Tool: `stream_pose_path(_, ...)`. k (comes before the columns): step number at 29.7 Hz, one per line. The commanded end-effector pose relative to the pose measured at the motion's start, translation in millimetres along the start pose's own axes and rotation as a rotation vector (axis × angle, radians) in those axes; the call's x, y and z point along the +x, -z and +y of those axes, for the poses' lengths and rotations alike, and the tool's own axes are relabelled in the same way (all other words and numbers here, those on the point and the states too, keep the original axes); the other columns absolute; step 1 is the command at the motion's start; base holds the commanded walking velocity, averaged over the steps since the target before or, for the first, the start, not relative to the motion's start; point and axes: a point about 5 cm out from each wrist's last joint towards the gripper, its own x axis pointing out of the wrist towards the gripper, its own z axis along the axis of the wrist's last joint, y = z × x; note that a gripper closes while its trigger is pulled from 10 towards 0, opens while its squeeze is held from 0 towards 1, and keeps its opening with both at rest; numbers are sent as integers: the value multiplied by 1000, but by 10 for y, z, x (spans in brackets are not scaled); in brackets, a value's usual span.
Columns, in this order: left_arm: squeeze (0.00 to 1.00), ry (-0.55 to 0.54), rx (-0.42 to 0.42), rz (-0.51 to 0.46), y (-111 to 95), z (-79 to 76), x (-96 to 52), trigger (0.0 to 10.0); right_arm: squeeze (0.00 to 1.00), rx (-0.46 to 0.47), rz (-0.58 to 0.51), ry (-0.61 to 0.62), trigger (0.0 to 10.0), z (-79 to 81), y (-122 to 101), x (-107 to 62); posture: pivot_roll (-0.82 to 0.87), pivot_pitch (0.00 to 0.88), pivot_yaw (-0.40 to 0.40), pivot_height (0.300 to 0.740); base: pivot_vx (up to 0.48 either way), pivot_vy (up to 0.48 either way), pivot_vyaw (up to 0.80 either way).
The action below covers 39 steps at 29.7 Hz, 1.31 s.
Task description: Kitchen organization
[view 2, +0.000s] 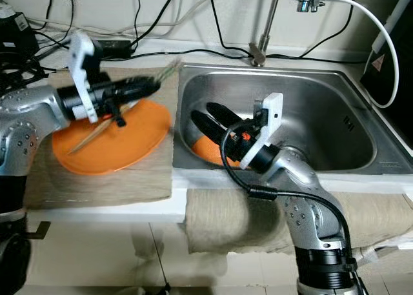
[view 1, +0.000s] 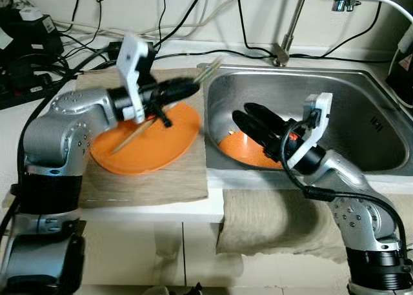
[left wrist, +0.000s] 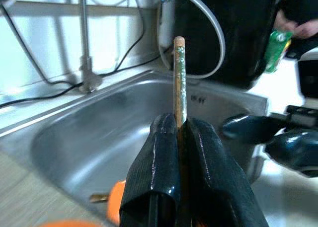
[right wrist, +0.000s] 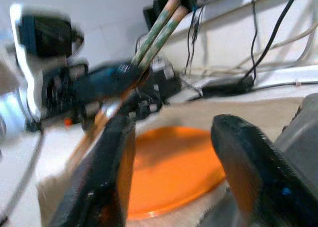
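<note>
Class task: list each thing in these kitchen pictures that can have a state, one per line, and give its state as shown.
Left gripper: shut on the chopsticks, above the mat.
Chopsticks: held, tips pointing toward the sink.
Right gripper: open, high above the sink over the dish.
Plate: lying flat on the mat, bare.
Orange dish: resting in the sink bottom.
Sink: no water seen.
Faucet: no water running.
Towel: draped over the counter edge.

You see an orange plate [view 1: 145,143] lying flat on a beige cloth mat [view 1: 148,179] on the counter, by the sink's left edge. A pair of wooden chopsticks [view 1: 132,135] slants above it, green-patterned tips toward the sink's back-left corner. A second orange dish [view 1: 248,152] lies in the steel sink [view 1: 361,114], front-left.
</note>
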Motion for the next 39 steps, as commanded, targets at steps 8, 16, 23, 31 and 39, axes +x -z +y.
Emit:
stream_pose_path(8, 0, 134, -112, 9, 76, -301, 5, 0, 1000, 213, -212, -113, 10000, 78, -381, 84, -36, 0, -26, 740, 0, 0, 0)
stream_pose_path(16, 0, 166, -137, 26, 93, -389, 58, 0, 0, 259, -216, -176, 10000, 143, -450, 84, -40, 0, -22, 740, 0, 0, 0)
stream_pose_path(23, 0, 225, -144, -20, -7, -467, 63, 0, 0, 287, -139, -175, 0, 159, -355, 73, -38, 0, -22, 740, 0, 0, 0)
stream_pose_path(31, 0, 306, -152, -21, -3, -606, 52, 0, 0, 299, -126, -172, 745, 150, -347, 81, -37, 0, -25, 740, 0, 0, 0)
stream_pose_path(39, 0, 320, -159, 4, 39, -647, 64, 0, 0, 307, -127, -192, 0, 169, -355, 85, -36, 0, -27, 740, 0, 0, 0)
